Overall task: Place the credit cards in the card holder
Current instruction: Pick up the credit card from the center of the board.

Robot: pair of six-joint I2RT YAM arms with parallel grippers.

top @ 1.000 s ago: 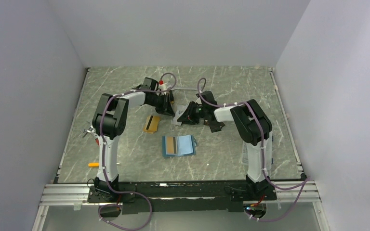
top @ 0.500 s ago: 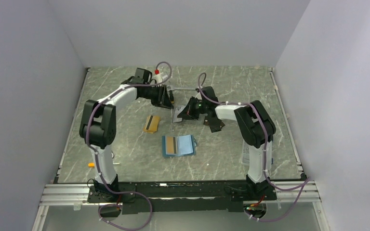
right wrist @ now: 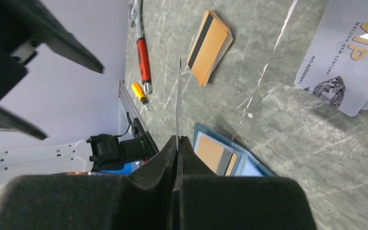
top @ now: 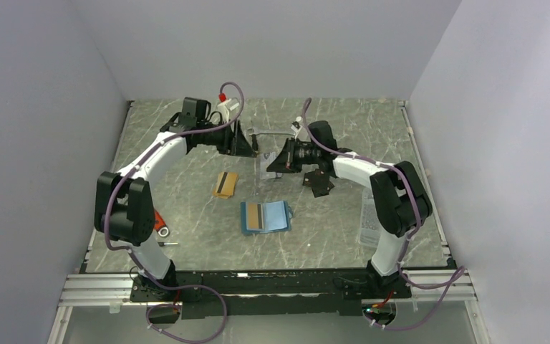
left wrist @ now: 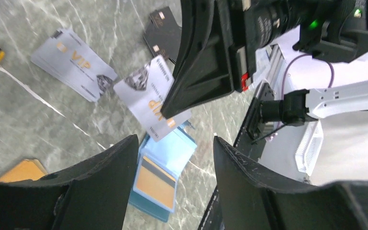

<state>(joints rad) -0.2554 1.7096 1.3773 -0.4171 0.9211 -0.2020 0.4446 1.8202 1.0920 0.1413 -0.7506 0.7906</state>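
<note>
My right gripper (right wrist: 177, 140) is shut on a silver-grey credit card (left wrist: 146, 93), held on edge above the table; its own view shows only the card's thin edge (right wrist: 178, 96). My left gripper (left wrist: 176, 140) is open and empty, just left of that card (top: 247, 143). Below lies the teal card holder (top: 265, 216), open, with an orange card in its left pocket (left wrist: 155, 181). A small stack of orange cards (top: 225, 184) rests left of it. Dark cards (top: 320, 183) lie under the right arm. More silver cards (right wrist: 350, 72) lie flat on the table.
A red-handled tool (top: 159, 221) and a yellow-handled screwdriver (right wrist: 139, 92) lie near the table's left edge. A clear printed packet (top: 367, 215) sits by the right arm. A thin metal tool (top: 272, 134) lies at the back, between the grippers.
The left gripper opened and rose, its elbow swinging outward. The right gripper closed on the silver card and now holds it alone, slightly farther back.
</note>
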